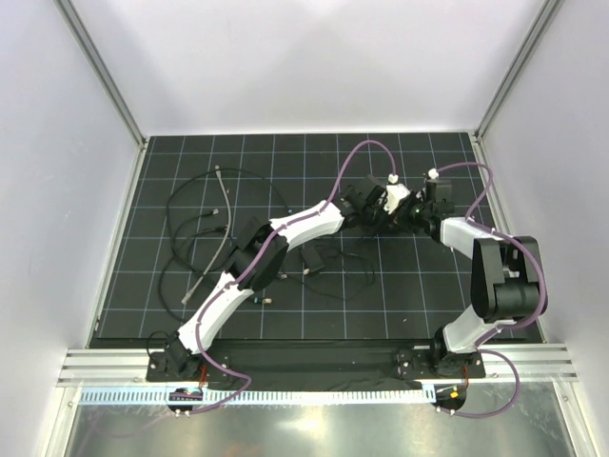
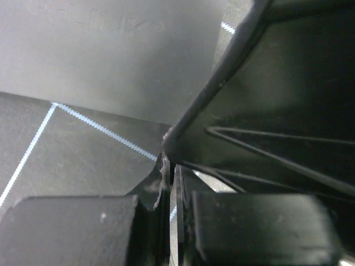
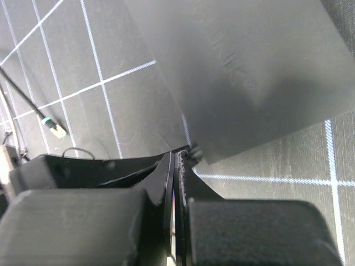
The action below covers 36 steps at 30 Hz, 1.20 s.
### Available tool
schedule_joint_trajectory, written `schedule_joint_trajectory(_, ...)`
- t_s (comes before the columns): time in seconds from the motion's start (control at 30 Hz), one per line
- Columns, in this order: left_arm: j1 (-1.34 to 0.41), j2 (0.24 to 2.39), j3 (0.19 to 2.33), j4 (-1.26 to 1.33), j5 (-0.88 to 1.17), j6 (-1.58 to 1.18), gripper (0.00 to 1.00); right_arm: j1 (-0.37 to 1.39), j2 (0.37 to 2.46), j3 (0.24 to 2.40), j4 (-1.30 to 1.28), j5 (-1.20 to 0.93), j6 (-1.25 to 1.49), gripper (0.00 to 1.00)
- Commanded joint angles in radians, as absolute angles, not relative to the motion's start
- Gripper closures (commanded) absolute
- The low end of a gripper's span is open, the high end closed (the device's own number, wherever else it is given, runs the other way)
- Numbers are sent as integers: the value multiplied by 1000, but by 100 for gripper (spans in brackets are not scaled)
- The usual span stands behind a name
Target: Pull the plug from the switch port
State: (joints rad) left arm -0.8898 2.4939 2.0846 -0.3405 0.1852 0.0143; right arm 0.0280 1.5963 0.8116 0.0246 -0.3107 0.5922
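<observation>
The switch box (image 3: 260, 77) filled upper right of right wrist view, its lower edge touching the closed right fingers (image 3: 161, 177); port hidden, a cable plug in sight at left. The left fingers (image 2: 152, 191) also closed, box lay upper left of them.

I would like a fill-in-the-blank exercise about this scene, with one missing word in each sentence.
1. The black mat under the arms has a grid of ___ lines.
2. The left claw and the right claw are both ___.
3. In the top view, the loose cables lie on the ___ side of the mat.

Missing words: white; shut; left.
</observation>
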Motion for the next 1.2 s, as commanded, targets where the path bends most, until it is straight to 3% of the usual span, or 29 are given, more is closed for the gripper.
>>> schedule_joint_trajectory(0.0, -891, 2494, 2100, -279, 216, 5, 100, 58, 1629, 833, 83, -287, 609, 99)
schedule_joint_trajectory(0.63, -839, 2444, 1962, -273, 359, -117, 100, 107, 1756, 930, -34, -20, 440, 99)
schedule_joint_trajectory(1.17, -816, 2465, 1948, -316, 394, -181, 100, 138, 1845, 1032, -140, 215, 517, 99)
